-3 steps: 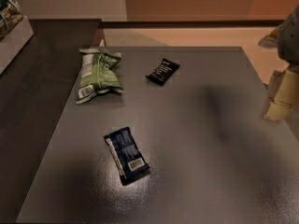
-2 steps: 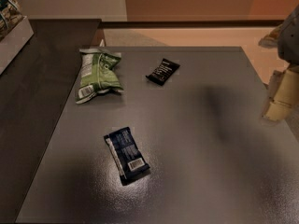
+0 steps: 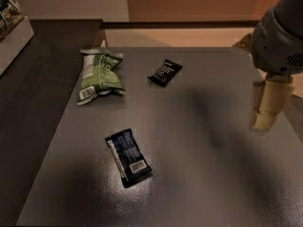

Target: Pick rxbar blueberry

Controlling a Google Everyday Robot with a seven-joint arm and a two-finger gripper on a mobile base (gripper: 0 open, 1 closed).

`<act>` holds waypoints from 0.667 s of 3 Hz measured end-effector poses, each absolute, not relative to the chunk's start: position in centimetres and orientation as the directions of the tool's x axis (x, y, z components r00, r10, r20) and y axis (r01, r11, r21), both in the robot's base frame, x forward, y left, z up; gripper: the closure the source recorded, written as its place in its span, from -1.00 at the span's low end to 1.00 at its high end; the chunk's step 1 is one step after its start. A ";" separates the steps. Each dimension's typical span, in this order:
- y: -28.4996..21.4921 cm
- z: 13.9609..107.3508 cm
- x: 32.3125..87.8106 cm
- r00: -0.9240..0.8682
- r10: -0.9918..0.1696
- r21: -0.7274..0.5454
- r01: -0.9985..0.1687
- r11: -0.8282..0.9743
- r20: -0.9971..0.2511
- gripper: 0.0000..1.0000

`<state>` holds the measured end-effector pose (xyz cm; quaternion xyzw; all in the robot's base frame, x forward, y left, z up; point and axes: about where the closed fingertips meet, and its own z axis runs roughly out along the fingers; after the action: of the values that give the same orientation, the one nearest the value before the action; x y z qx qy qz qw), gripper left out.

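Observation:
The rxbar blueberry [image 3: 129, 157] is a flat dark navy wrapper with a white barcode label and a pale edge strip. It lies flat on the grey table [image 3: 203, 174], front left of centre, turned diagonally. My gripper [image 3: 266, 107] hangs from the grey arm housing [image 3: 279, 37] at the right edge, above the table's right side. It is far to the right of the bar, apart from it and holding nothing that shows.
A green-and-white snack bag [image 3: 98, 75] lies at the back left of the table. A small black bar wrapper [image 3: 165, 72] lies at the back centre. A darker counter [image 3: 33, 103] runs along the left, with a white box [image 3: 12, 30] on it.
The arm and gripper have moved a little to the left, further over the table. The bar, bag and black wrapper have not moved.

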<state>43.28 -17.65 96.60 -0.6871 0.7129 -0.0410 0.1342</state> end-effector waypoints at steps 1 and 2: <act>-14.0 95.0 43.0 0.154 -0.985 -0.227 -0.965 -0.132 -0.078 -1.00; -10.0 93.6 42.7 0.331 -0.941 -0.203 -0.928 -0.313 -0.063 -1.00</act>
<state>42.72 -10.04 93.59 -0.8095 0.5773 -0.0336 0.1016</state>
